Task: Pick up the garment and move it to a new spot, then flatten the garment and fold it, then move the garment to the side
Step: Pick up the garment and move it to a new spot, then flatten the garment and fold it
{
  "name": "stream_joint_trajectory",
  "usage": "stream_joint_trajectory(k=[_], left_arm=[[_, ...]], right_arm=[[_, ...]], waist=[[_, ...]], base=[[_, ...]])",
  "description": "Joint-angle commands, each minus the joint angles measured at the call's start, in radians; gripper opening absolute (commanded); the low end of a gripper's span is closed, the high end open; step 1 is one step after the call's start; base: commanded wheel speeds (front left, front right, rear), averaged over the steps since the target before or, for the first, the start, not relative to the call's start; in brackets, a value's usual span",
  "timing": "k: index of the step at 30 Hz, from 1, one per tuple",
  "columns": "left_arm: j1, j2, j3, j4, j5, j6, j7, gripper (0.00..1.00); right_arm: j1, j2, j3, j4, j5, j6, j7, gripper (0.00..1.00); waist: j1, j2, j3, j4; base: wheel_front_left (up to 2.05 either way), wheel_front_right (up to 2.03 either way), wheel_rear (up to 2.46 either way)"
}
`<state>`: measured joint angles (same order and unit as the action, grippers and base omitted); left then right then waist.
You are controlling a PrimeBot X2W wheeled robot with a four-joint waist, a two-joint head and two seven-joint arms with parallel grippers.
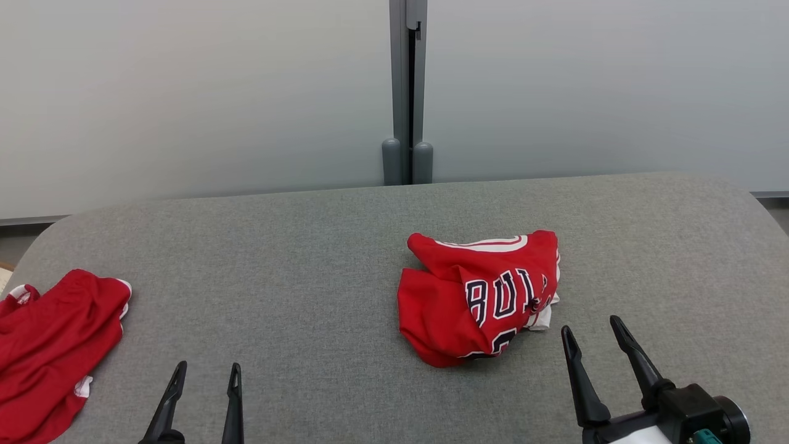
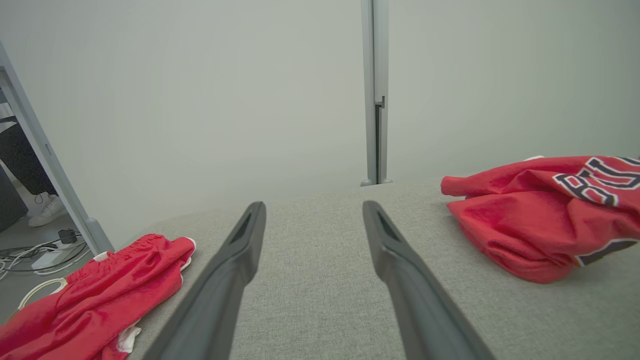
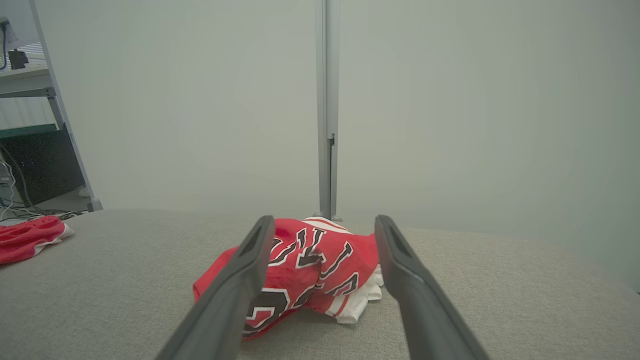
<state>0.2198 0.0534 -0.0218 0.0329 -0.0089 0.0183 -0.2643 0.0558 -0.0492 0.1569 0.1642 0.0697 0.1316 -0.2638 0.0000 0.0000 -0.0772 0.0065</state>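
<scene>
A crumpled red basketball jersey [image 1: 478, 299] with dark, white-edged lettering lies bunched on the grey fabric-covered surface [image 1: 296, 246], a little right of its middle. The right hand [image 1: 590, 325] is near the jersey's closer right corner, not touching it. Its two long dark fingers are spread apart and hold nothing, and seen along them the jersey sits just beyond the tips. The left hand [image 1: 208, 367] is well apart from the jersey, its fingers likewise spread and empty. A second red garment [image 1: 55, 333] with white trim lies at the surface's left edge. Behind is a pale grey wall [image 1: 185, 92] with a grey upright post [image 1: 407, 92].
</scene>
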Motion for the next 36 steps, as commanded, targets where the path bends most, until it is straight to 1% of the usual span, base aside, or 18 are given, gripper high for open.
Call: stream_joint_trajectory(k=[1, 14, 18, 19, 22, 23, 25, 30, 32, 36], left_arm=[[-0.007, 0.003, -0.003, 0.001, 0.007, 0.001, 0.0, 1.0], [-0.018, 0.002, -0.02, 0.021, -0.001, 0.005, 0.0, 1.0], [-0.047, 0.007, -0.038, 0.055, 0.003, -0.022, 0.0, 1.0], [-0.047, 0.007, -0.038, 0.055, 0.003, -0.022, 0.0, 1.0], [-0.103, 0.017, -0.062, 0.075, -0.003, -0.064, 0.0, 1.0], [-0.148, 0.02, -0.08, 0.1, -0.015, -0.091, 0.0, 1.0], [-0.222, 0.027, -0.105, 0.126, -0.018, -0.115, 0.0, 1.0], [-0.446, 0.04, -0.183, 0.215, -0.043, -0.144, 0.0, 1.0], [-0.559, 0.053, -0.238, 0.281, -0.053, -0.149, 0.0, 1.0], [-0.799, 0.088, -0.438, 0.446, -0.126, -0.148, 0.017, 1.0]], right_arm=[[-0.01, -0.002, -0.003, -0.003, 0.002, -0.002, -0.001, 1.0], [-0.013, -0.002, 0.003, -0.001, -0.007, -0.002, -0.001, 1.0], [-0.017, -0.002, 0.002, -0.004, -0.017, -0.002, -0.001, 1.0], [-0.017, -0.002, 0.002, -0.004, -0.017, -0.002, -0.001, 1.0], [-0.022, -0.003, 0.009, -0.001, -0.023, -0.002, -0.001, 1.0], [-0.033, -0.002, 0.01, -0.003, -0.032, -0.002, -0.001, 1.0], [-0.043, -0.002, 0.013, -0.006, -0.039, -0.002, -0.001, 1.0], [-0.1, -0.003, 0.023, -0.017, -0.061, -0.002, -0.001, 1.0], [-0.123, -0.002, 0.02, -0.025, -0.065, -0.002, -0.001, 1.0], [-0.157, -0.002, 0.023, -0.034, -0.073, -0.002, -0.001, 1.0]], waist=[[0.0, 0.0, 0.0, 0.001], [0.0, 0.0, 0.005, 0.002], [0.0, 0.0, 0.028, 0.005], [0.0, 0.0, 0.028, 0.005], [0.0, 0.0, 0.053, 0.007], [0.0, 0.0, 0.075, 0.004], [0.0, 0.0, 0.099, -0.003], [0.0, 0.0, 0.199, -0.04], [0.0, 0.0, 0.239, -0.057], [0.0, 0.0, 0.313, -0.095]], base=[[0.0, 0.0, 0.0], [0.0, 0.0, 0.0], [0.0, 0.0, 0.0], [0.0, 0.0, 0.0], [0.0, 0.0, 0.0], [0.0, 0.0, 0.0], [0.0, 0.0, 0.0], [0.0, 0.0, 0.0], [0.0, 0.0, 0.0], [0.0, 0.0, 0.0]])
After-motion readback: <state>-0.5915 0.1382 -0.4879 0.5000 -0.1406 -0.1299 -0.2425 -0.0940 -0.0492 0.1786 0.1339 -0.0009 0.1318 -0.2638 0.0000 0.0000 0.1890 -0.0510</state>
